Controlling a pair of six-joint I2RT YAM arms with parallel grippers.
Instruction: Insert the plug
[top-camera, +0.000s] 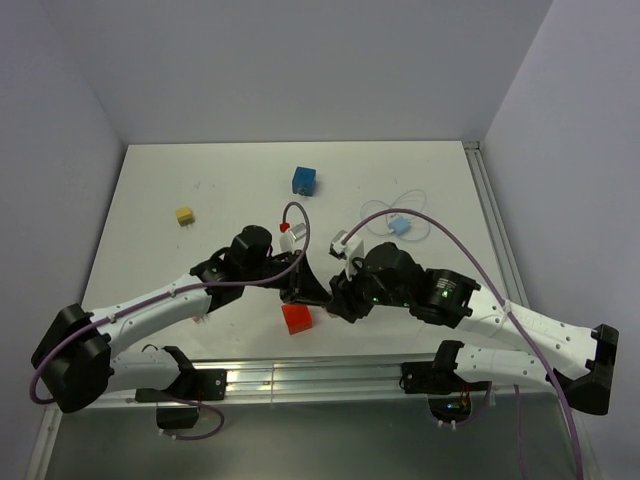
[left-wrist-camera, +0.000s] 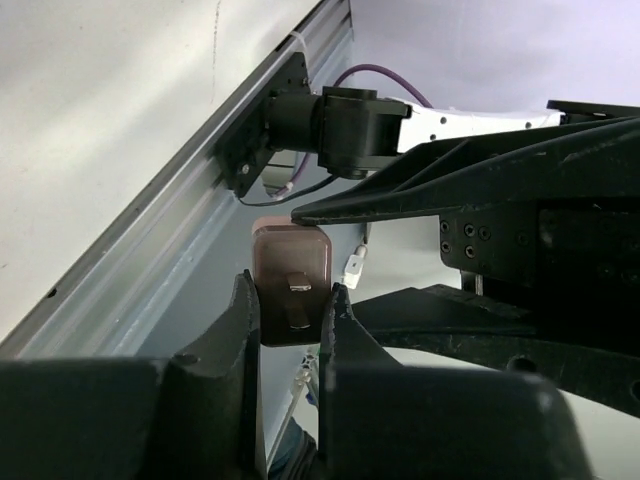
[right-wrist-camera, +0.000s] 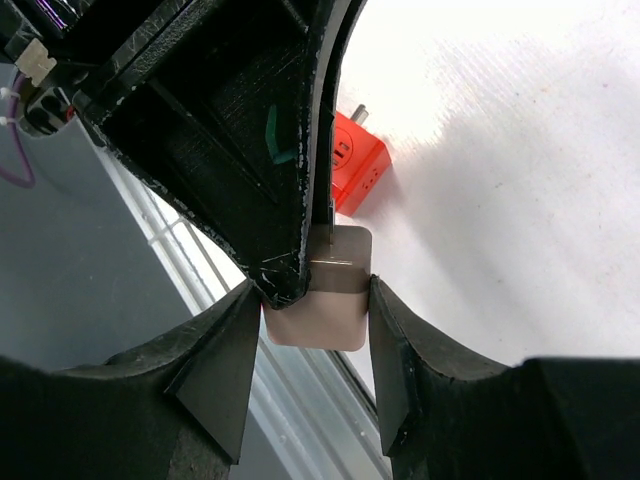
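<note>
**A:** From above, where is the plug?

**B:** I can't pick it out there. The left gripper (top-camera: 305, 288) and right gripper (top-camera: 340, 300) meet tip to tip over the near middle of the table (top-camera: 200, 170), and their black bodies hide whatever sits between them. The red block (top-camera: 297, 318) lies on the table just near of that meeting point.

**A:** Any containers?

**B:** No box, tray or bowl. A blue block (top-camera: 304, 181) at the far middle and a yellow piece (top-camera: 184, 215) at the far left lie loose, well apart from the arms.

**A:** And the left wrist view?

**B:** The left gripper's fingers (left-wrist-camera: 243, 320) are clamped on the two sides of a tan plug (left-wrist-camera: 290, 262), with a metal prong showing on its face. The plug is in the air above the near middle of the table. Black parts of the right gripper run close by it.

**A:** The right wrist view?

**B:** The right gripper's fingers (right-wrist-camera: 225, 360) press on both sides of the same plug (right-wrist-camera: 330, 320), and the left gripper's dark finger overlaps its upper left. I judge this double hold to be a handover or regrip to line the prongs up. The red block (right-wrist-camera: 357, 168) is on the table beyond. Its face has slots with nothing in them, so it is probably the socket.
</note>
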